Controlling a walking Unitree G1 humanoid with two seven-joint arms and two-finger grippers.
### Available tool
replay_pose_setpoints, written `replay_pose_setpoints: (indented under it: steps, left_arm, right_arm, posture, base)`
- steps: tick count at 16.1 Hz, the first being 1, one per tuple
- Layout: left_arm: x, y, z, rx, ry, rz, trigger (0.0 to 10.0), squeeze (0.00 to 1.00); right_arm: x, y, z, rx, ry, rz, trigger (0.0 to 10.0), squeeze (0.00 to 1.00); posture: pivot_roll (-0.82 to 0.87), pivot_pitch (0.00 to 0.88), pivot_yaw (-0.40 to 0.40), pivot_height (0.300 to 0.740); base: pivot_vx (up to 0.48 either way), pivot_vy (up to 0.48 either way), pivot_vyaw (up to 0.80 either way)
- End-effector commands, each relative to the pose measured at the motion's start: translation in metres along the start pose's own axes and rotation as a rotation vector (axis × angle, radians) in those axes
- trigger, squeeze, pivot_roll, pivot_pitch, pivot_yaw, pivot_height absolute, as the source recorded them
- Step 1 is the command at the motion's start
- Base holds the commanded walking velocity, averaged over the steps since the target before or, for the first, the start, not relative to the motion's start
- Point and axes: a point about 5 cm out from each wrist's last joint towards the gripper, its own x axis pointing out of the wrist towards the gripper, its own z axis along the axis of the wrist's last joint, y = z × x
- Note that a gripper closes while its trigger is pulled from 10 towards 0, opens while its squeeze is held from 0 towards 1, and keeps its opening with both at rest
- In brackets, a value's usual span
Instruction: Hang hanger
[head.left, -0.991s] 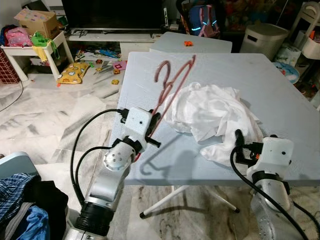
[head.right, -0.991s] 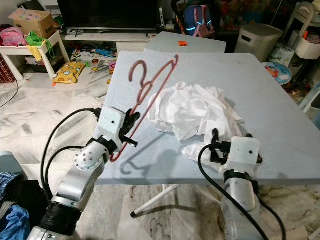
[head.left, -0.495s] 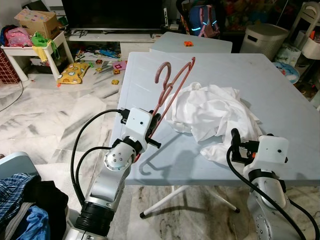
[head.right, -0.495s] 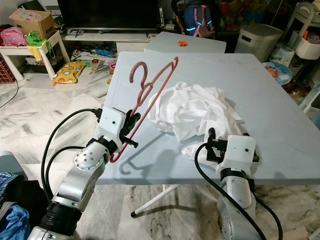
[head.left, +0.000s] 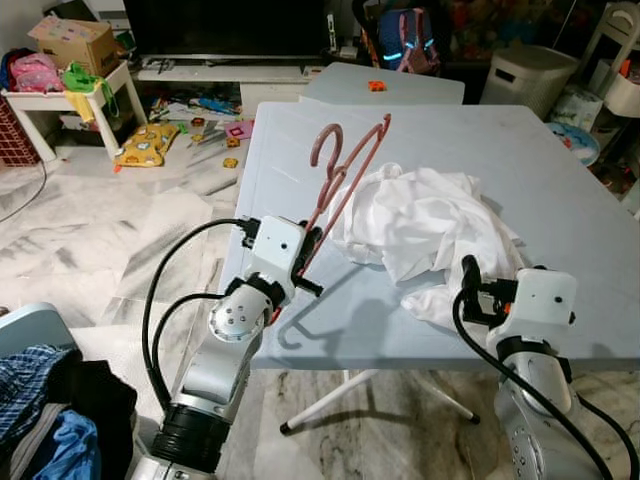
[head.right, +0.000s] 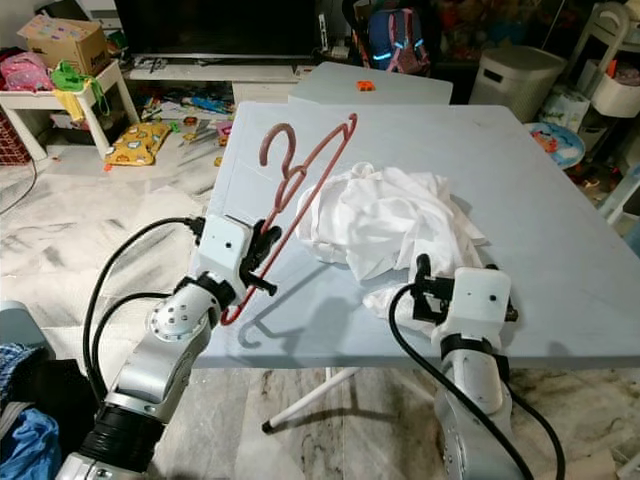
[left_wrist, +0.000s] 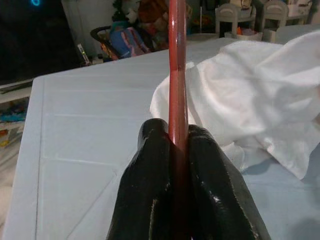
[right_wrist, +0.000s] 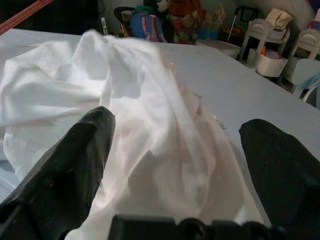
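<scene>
The hanger (head.left: 335, 190), a thin red one, is held raised above the bench (head.left: 560, 200), left of centre in the eye views, its hook pointing toward the top of the frame and its lower end clamped in the left gripper (left_wrist: 177, 145). In the left wrist view the two black fingers (left_wrist: 150, 170) are seen pressed tight on the red bar from both sides. A crumpled white garment (head.left: 430, 225) lies in a heap on the bench at centre, just right of the hanger and apparently not yet threaded on it. The right gripper (right_wrist: 175, 135) is poised at the near edge of the heap, lower right of the eye views, its fingers (right_wrist: 75, 155) spread wide with the cloth between them but not pinched.

So far only the pickup of the hanger can be judged done. The garment seems still to need fitting onto it, and no rail or hook for hanging can be made out. The greater part of the task is therefore judged to remain.
</scene>
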Motion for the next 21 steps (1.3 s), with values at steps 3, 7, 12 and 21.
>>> replay_pose_setpoints:
  steps: [3, 7, 12, 21]
  left_arm:
    - [0.003, -0.001, 0.001, 0.020, 0.014, -0.005, 10.0, 0.00]
    - [0.003, -0.002, 0.000, 0.021, 0.015, -0.008, 10.0, 0.00]
    - [0.006, -0.004, 0.001, 0.021, 0.018, -0.023, 10.0, 0.00]
    - [0.015, -0.011, -0.001, 0.034, 0.018, -0.056, 10.0, 0.00]
  right_arm:
    - [0.001, -0.001, -0.001, -0.004, 0.013, -0.005, 10.0, 0.14]
    - [0.001, 0.000, -0.001, -0.003, 0.014, -0.003, 10.0, 0.14]
    - [0.006, -0.002, 0.001, -0.016, 0.009, -0.001, 10.0, 0.14]
    - [0.020, 0.011, 0.003, -0.045, -0.001, 0.061, 10.0, 0.13]
  posture:
    - [0.03, 0.000, -0.017, 0.740]
    - [0.03, 0.000, -0.016, 0.740]
    - [0.03, 0.000, -0.003, 0.740]
    - [-0.02, 0.000, -0.016, 0.740]
  base:
    - [-0.291, 0.000, 0.00]
    - [-0.311, 0.000, 0.00]
    - [-0.289, 0.000, 0.00]
    - [-0.168, 0.000, 0.00]
